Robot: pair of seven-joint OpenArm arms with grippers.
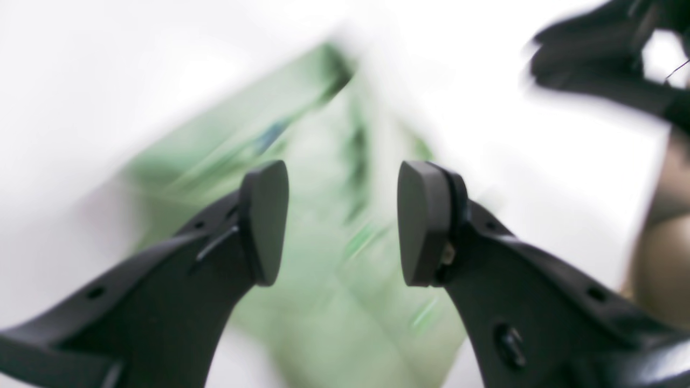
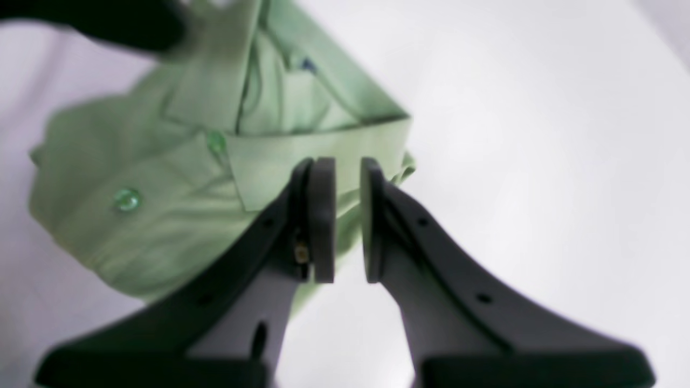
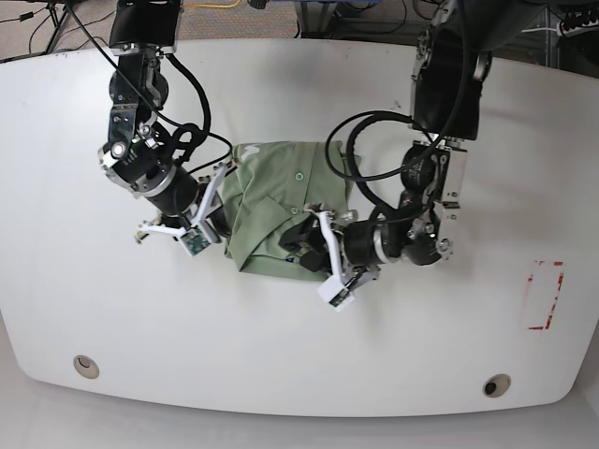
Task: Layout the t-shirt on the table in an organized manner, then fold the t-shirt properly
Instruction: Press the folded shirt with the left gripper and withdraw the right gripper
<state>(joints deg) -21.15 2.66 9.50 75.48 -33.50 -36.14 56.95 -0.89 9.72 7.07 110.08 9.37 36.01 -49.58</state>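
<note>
Showing rumpled, soft green shirt (image 3: 271, 187)

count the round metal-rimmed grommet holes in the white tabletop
2 in the base view: one grommet hole near the lower left corner of the white tabletop, another hole near its lower right. More could be hidden under the cloth or arms.

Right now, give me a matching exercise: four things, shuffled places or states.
Things
1. Left gripper
2. Right gripper
3. Sage-green shirt
4. Red rectangle outline

Places or states
A. Marked on the tabletop, right side of base view
B. Jaws a narrow gap apart
C. Rumpled, lying on the tabletop
D. Jaws wide apart

Pairs: 1-D, 2-B, 3-C, 4-A
</note>
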